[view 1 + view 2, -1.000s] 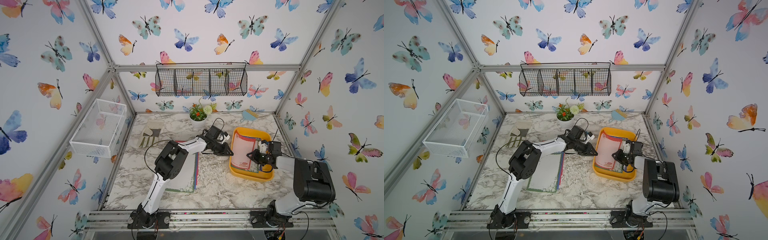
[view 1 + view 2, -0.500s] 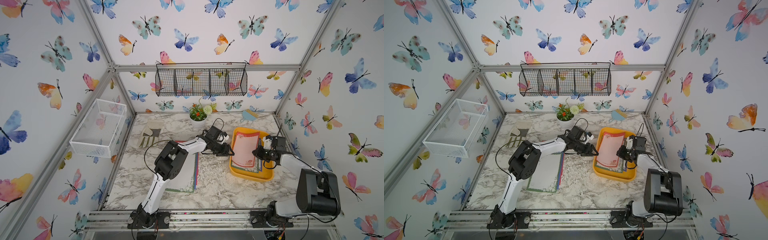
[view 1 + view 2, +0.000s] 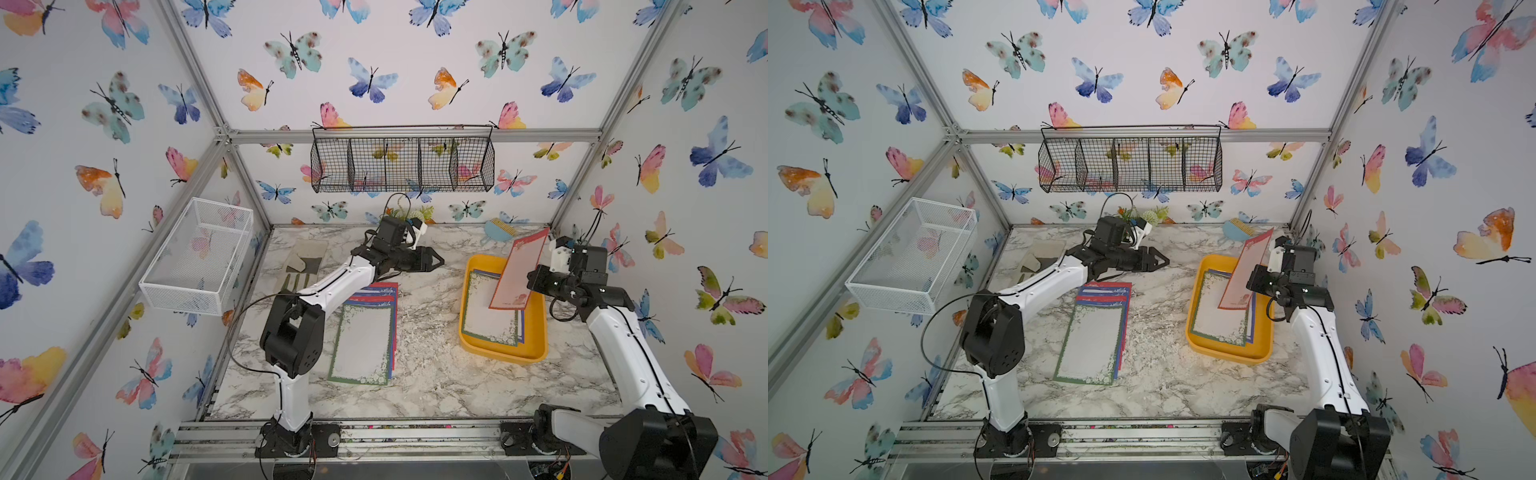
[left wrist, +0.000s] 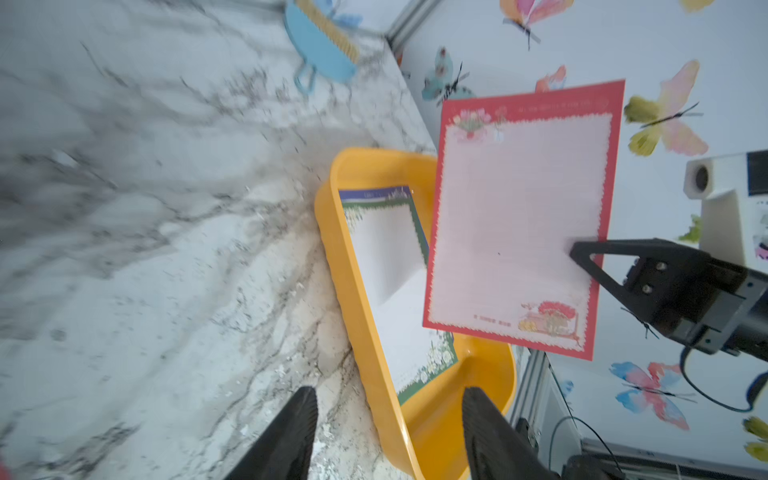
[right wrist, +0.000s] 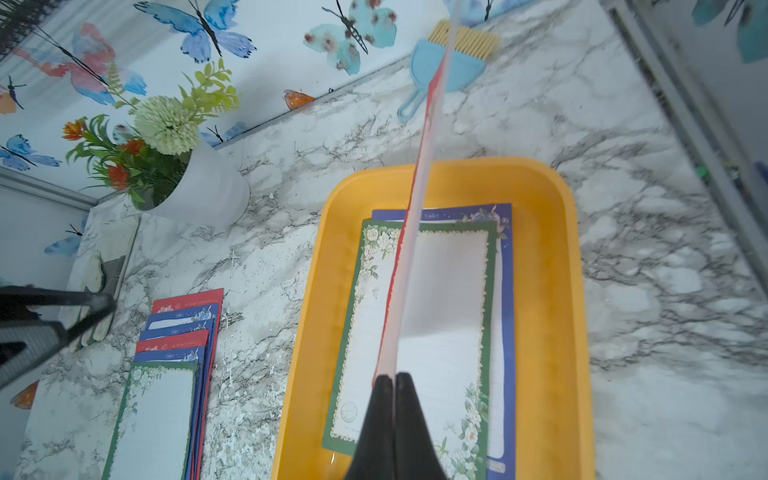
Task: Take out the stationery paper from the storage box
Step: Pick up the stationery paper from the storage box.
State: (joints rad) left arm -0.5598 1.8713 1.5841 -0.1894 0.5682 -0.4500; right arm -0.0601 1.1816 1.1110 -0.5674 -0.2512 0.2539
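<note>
The yellow storage box (image 3: 500,353) (image 3: 1225,358) sits right of the table's middle. Inside lies stationery paper, a green-bordered sheet (image 3: 486,309) (image 5: 449,311) on top of a blue-bordered one (image 5: 505,266). My right gripper (image 3: 530,277) (image 5: 392,376) is shut on the side edge of a red-bordered pink sheet (image 3: 519,270) (image 3: 1244,270) (image 4: 519,216), which it holds nearly upright above the box. My left gripper (image 3: 440,262) (image 4: 390,395) hovers open and empty left of the box, pointing toward it. A stack of several sheets (image 3: 365,328) (image 5: 166,374) lies on the table under the left arm.
A potted flower (image 5: 199,183) and a blue brush (image 3: 498,230) stand along the back wall. Grey gloves (image 3: 303,262) lie at the back left. A white mesh basket (image 3: 199,253) hangs on the left wall, a black wire basket (image 3: 403,162) on the back wall.
My right gripper closed on the red-bordered sheet and raised it out of the box, swinging it upright. My left gripper's jaws opened and it lifted clearly.
</note>
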